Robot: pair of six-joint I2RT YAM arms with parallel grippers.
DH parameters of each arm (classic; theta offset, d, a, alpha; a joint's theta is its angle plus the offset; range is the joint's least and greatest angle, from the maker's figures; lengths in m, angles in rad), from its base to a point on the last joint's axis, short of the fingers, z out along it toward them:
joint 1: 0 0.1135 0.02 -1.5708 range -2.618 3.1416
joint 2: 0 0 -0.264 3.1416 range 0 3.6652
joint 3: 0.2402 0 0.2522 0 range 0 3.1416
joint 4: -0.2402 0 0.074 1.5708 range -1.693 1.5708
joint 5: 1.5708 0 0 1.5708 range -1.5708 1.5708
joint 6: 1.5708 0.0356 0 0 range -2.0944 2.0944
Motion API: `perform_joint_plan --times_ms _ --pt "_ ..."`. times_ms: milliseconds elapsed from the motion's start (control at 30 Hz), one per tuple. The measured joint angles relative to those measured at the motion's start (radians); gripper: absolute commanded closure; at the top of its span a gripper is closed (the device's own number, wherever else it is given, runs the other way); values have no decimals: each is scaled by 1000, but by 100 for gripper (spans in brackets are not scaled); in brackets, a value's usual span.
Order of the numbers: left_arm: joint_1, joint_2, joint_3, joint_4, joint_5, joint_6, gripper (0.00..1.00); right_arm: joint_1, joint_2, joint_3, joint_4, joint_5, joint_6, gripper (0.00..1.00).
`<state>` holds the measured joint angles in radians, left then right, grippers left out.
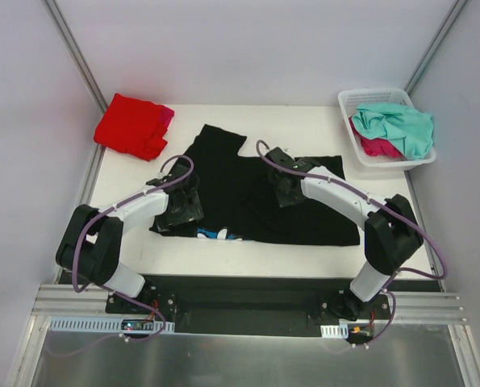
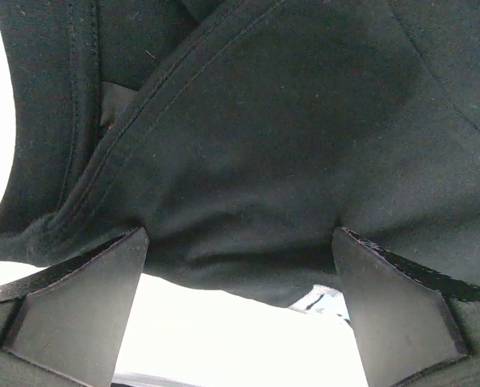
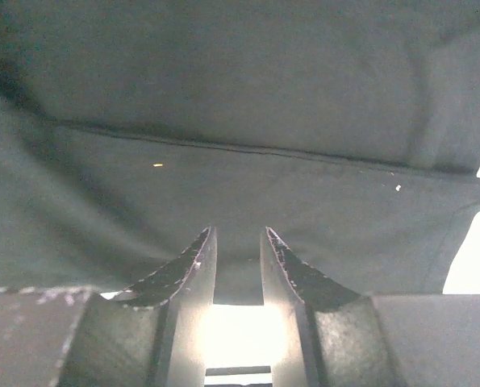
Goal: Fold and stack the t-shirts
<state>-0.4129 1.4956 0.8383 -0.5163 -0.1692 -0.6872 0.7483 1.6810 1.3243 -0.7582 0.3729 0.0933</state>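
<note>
Shows left gripper gaping wide at black t-shirt hem, gripping nothing; right gripper closing over its cloth. Beyond shirt's right: basket holding teal shirt, magenta shirt.

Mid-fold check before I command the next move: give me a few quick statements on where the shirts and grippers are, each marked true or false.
1. The left gripper has its jaws wide open at the edge of the black t-shirt. True.
2. The basket holds nothing. False: a teal t-shirt and a pink t-shirt lie in it.
3. The black t-shirt is stacked on the red t-shirt. False: it lies spread mid-table, and the red one sits apart at the far left corner.
4. The right gripper is over the black t-shirt. True.
</note>
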Motion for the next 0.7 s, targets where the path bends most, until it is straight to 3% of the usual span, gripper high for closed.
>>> perform_joint_plan --times_ms 467,700 --pt "-7 -98 -122 108 0 -10 1 -203 0 -136 63 -62 66 69" --pt "-7 -162 -172 134 5 -24 1 -233 68 -163 131 -140 87 70"
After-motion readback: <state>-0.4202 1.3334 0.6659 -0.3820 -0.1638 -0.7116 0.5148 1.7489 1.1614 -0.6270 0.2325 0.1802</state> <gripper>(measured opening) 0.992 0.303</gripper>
